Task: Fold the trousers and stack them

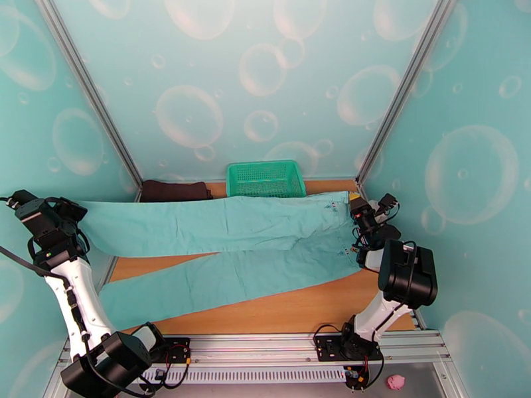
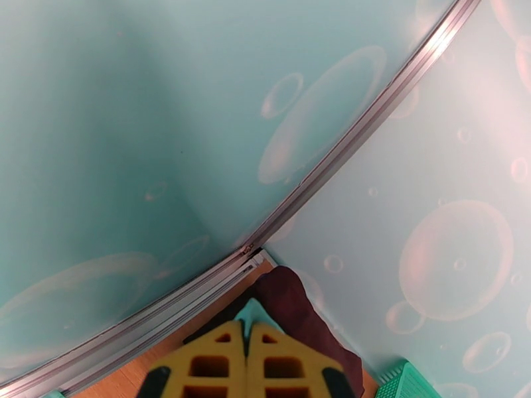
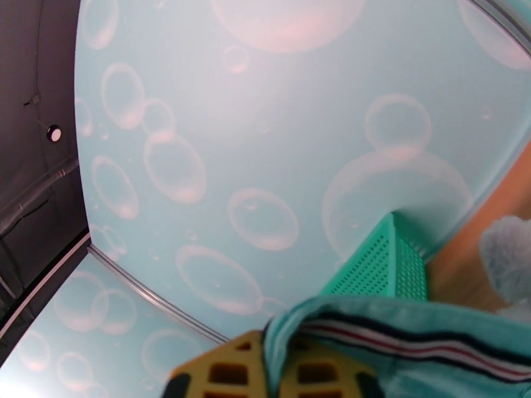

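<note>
The light teal trousers [image 1: 219, 223] stretch across the table between my two grippers. One leg is pulled taut from left to right, and the other leg [image 1: 219, 280] lies slack on the wood nearer the arm bases. At the far left, my left gripper [image 1: 81, 210] is shut on the leg's end; in the left wrist view a sliver of teal cloth [image 2: 251, 312] peeks above its closed yellow fingers [image 2: 219, 359]. My right gripper [image 1: 355, 207] is shut on the waist end at the far right. In the right wrist view the striped waistband [image 3: 398, 346] is clamped between its fingers [image 3: 226, 376].
A green basket [image 1: 265, 179] stands at the back middle against the wall, also seen as basket [image 3: 381, 266]. A dark brown folded garment [image 1: 176, 190] lies left of it, also seen as the garment [image 2: 295, 306]. Teal bubble-print walls close in on three sides. A small pink object [image 1: 395, 381] sits by the right arm's base.
</note>
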Robot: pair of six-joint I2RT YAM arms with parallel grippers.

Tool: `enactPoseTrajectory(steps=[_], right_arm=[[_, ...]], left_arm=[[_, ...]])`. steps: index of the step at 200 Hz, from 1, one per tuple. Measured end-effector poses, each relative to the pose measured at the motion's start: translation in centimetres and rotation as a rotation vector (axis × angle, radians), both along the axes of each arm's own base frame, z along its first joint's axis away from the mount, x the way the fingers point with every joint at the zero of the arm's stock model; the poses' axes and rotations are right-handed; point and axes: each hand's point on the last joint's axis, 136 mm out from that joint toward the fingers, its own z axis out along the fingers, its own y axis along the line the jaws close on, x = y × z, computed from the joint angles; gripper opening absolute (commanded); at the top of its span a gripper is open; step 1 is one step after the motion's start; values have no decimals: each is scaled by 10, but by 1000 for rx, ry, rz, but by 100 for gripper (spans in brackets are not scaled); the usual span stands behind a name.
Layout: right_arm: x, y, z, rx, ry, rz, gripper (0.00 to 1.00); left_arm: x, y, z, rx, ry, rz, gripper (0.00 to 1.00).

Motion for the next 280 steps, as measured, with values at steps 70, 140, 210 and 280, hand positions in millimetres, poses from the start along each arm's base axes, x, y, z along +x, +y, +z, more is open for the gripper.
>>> enactPoseTrajectory(steps=[70,140,210,280], right_arm=[[-26,-11,-38,81,126,37,0],[-58,-21,-56,156,213,76,0],[-83,-33,-6,-110,265,-145,0],[-111,-53,-115,-38,588,-192,0]], left_arm=[[-22,-1,-29,-39,14,16,0],[-30,-6,-42,-53,22,16,0],[-9,-35,-85,-133,75,-180,0],[-1,-58,-103,-162,103,-254,0]])
